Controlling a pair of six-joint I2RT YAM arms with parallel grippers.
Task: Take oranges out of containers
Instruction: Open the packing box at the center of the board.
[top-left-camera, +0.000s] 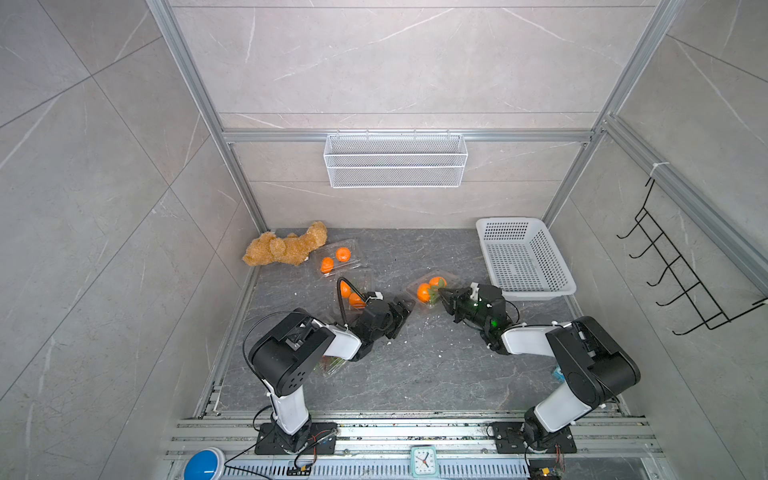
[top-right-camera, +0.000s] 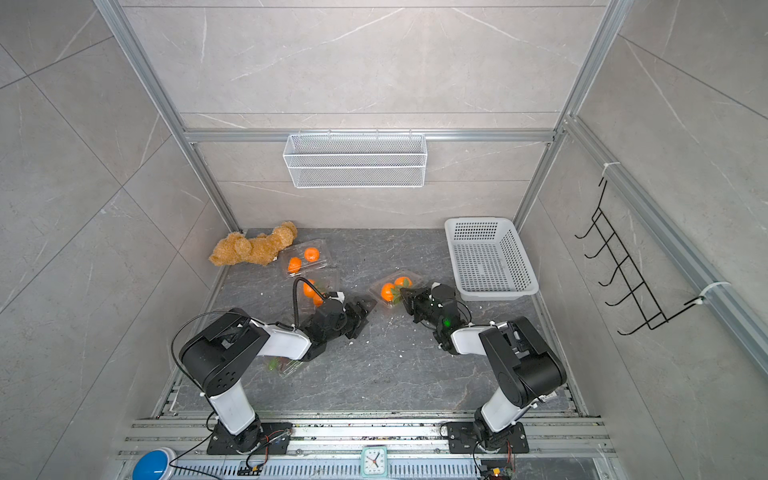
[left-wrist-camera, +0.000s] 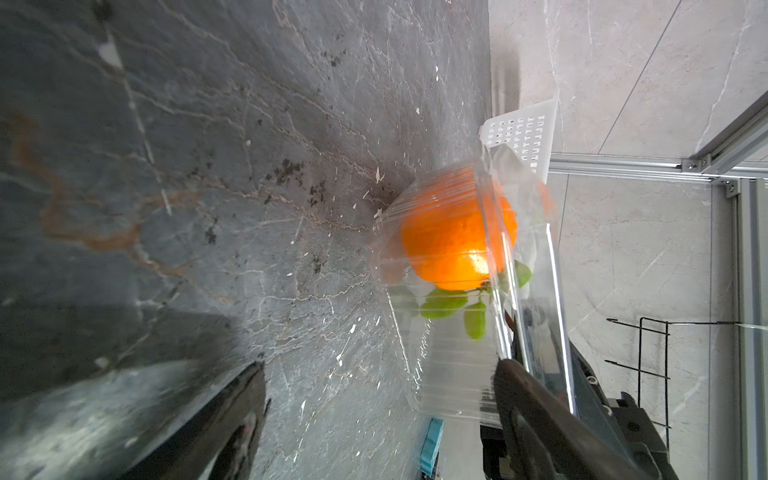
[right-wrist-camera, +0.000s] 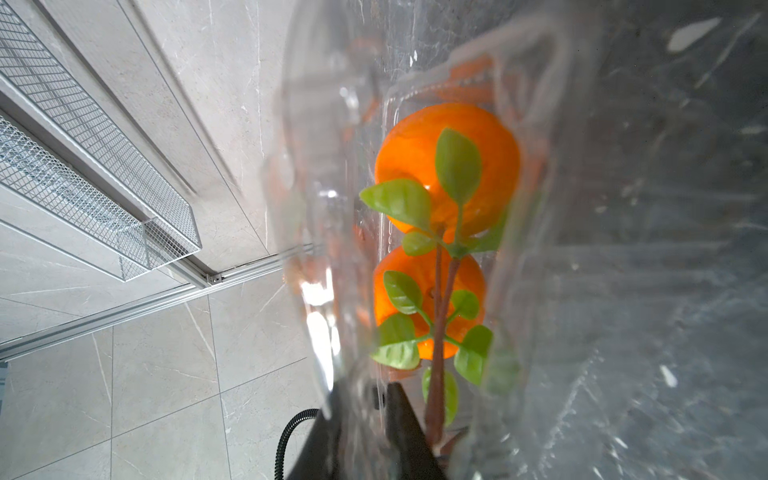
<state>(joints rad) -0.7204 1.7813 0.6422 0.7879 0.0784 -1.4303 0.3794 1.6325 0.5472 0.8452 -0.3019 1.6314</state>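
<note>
We are pinching the clamshell lid in our right jaws, baring two oranges for wide-open left jaws.

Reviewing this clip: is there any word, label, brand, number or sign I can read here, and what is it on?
No text can be read anywhere.
Clock on the near rail: dial marks too small to read.
Teal object by the right arm: too blurred to show any print.
</note>
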